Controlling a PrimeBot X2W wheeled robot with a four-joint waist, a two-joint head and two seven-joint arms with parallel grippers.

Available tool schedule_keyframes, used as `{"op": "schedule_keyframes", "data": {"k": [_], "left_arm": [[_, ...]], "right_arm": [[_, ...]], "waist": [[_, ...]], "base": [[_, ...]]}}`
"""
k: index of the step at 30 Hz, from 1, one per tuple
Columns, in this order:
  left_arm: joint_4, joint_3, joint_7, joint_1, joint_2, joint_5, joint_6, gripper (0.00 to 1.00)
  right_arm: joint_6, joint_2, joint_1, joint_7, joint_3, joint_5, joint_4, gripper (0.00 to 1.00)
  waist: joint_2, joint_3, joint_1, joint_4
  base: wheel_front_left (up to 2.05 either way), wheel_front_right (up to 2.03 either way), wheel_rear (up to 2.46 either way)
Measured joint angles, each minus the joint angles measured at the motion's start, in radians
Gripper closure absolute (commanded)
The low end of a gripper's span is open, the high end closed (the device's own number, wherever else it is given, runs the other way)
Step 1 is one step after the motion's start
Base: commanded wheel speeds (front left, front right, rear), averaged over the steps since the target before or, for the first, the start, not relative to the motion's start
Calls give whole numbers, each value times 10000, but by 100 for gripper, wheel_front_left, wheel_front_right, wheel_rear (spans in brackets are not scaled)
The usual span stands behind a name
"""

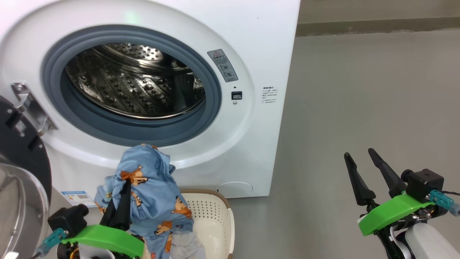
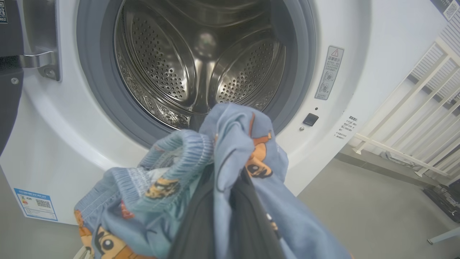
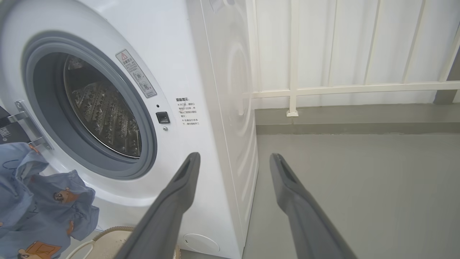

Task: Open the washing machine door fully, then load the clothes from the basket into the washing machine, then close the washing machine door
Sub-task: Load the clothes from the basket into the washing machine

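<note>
1. The clothes hang bunched over the basket, pinched in the closed left gripper, just below the mouth of the washing machine.
2. The washing machine door stands open at left, cut off by the frame.
3. The right gripper hovers spread and empty over grey floor; a white railing stands behind.
4. Fabric hides the left fingertips.

Grey floor carries 2 things: washing machine, w/ basket just in front.
</note>
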Motion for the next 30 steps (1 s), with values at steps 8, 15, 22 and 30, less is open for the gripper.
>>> {"op": "schedule_keyframes", "data": {"k": [8, 15, 22, 30], "left_arm": [[-679, 52, 0, 219, 6, 199, 261, 100], [-963, 61, 10, 216, 67, 199, 359, 100], [-1195, 136, 19, 108, 196, 211, 539, 100], [-1448, 372, 128, -1322, 784, 550, 713, 100]], "right_arm": [[0, -15, 48, 0, -13, 15, -31, 0], [0, -23, 47, 0, -15, 15, -40, 0], [0, -13, 28, 0, 0, 15, -42, 0], [0, 10, -82, 0, 13, 12, -113, 0]], "waist": [[-1, 70, 2, 75], [0, 198, 2, 26], [0, 280, 2, -153], [0, 688, 2, -616]], "base": [[0, 0, 0], [0, 0, 0], [0, 0, 0], [0, 0, 0]]}}
